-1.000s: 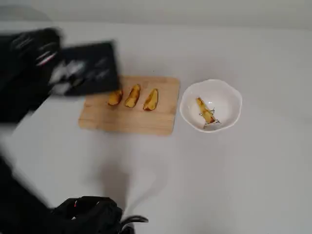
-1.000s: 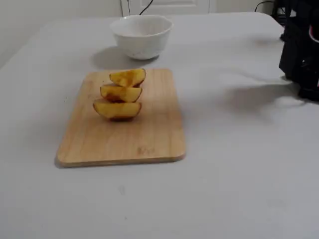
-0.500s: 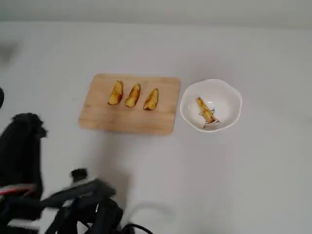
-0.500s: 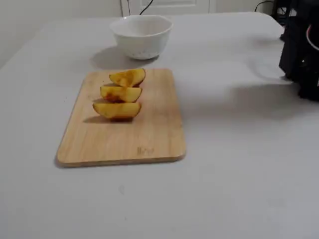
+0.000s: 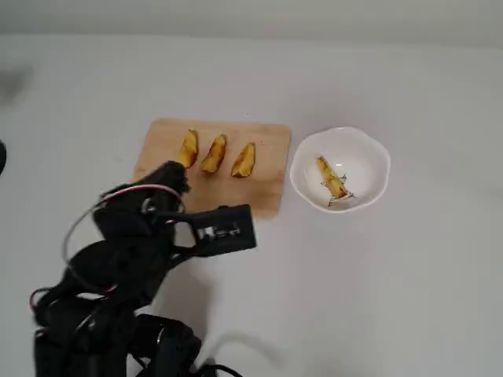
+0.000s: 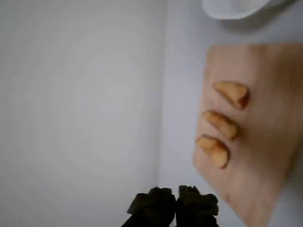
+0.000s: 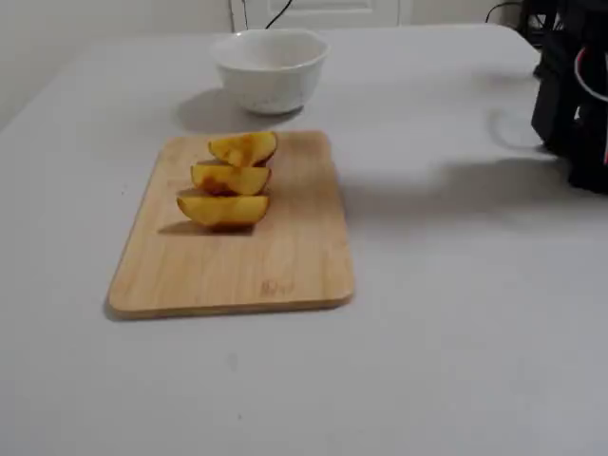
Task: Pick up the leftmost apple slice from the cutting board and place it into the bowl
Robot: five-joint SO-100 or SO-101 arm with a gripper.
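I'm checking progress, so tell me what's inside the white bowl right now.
In the overhead view the bowl holds one yellow apple slice lying over a dark squiggle mark on its bottom. From the fixed view the bowl's wall hides its inside.

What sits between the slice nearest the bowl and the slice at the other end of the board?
One more apple slice lies between the slice nearest the bowl and the apple slice at the far end, all three apart on the cutting board in the overhead view.
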